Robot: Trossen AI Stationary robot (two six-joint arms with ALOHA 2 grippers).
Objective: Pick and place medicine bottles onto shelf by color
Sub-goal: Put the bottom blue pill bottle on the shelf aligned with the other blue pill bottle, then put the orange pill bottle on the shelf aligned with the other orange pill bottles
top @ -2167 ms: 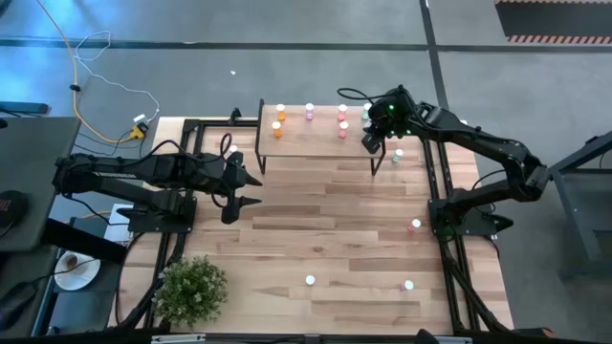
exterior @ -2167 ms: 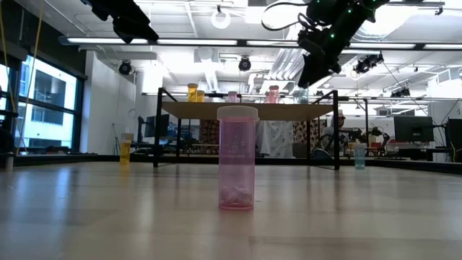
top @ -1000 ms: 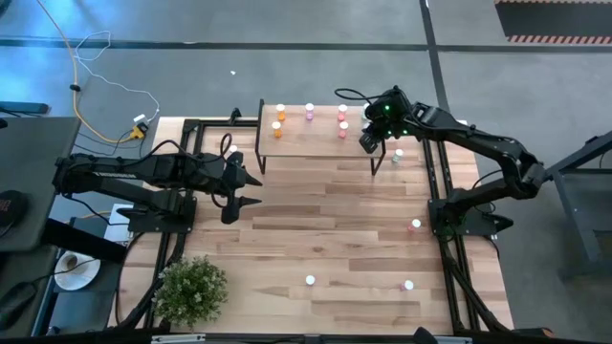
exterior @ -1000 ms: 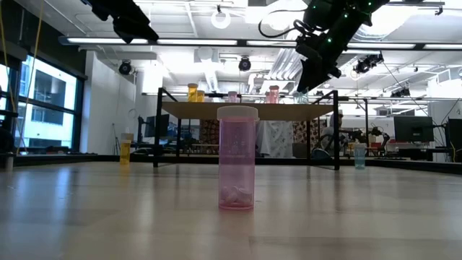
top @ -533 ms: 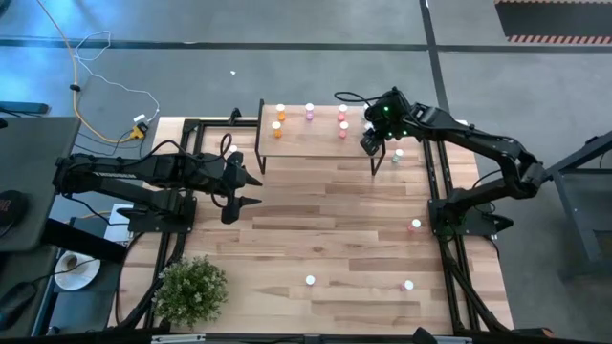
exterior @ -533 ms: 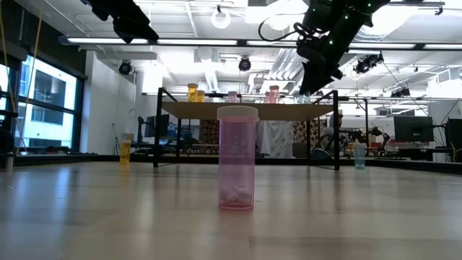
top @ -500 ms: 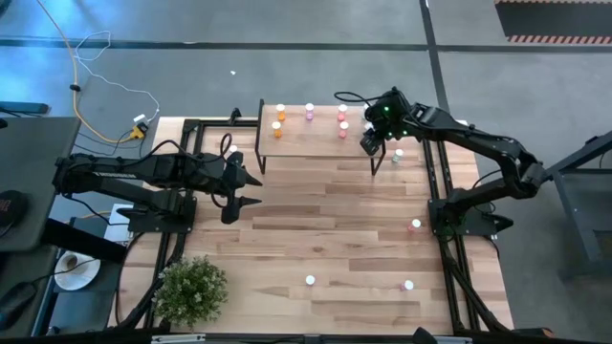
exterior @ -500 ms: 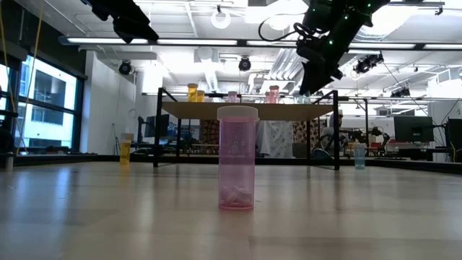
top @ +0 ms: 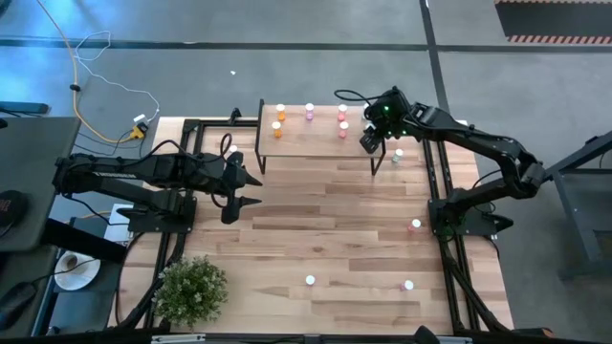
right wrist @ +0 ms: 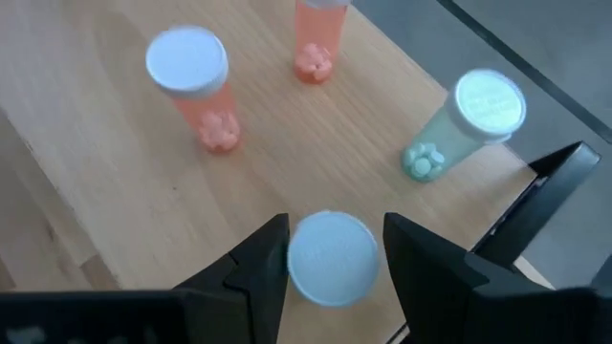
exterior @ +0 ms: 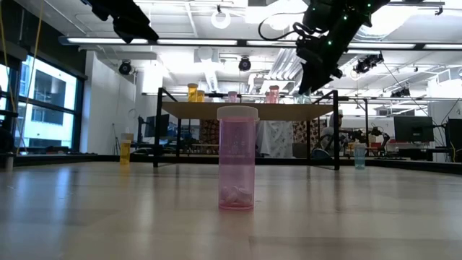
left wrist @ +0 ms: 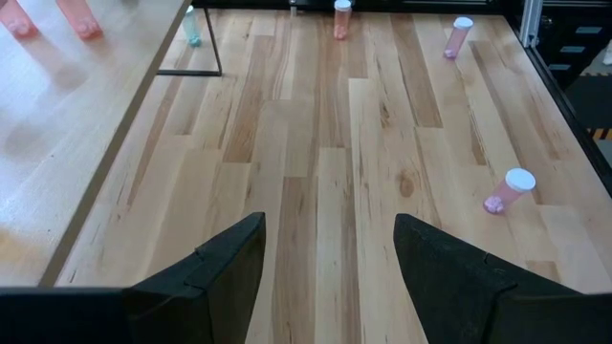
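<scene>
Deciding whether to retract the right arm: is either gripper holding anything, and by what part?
Nothing is clearly held. The right gripper stands open around a white-capped bottle on the shelf; contact cannot be told. The left gripper is open and empty.

Right gripper (right wrist: 327,250) reaching forward, jaws parted, left gripper (left wrist: 330,250) waiting, jaws wide

place: robotics lab | signs: long ceiling strip lights (exterior: 216,42), dark computer monitors on desks (exterior: 413,130), loose yellow cable on grey floor (top: 67,72)
</scene>
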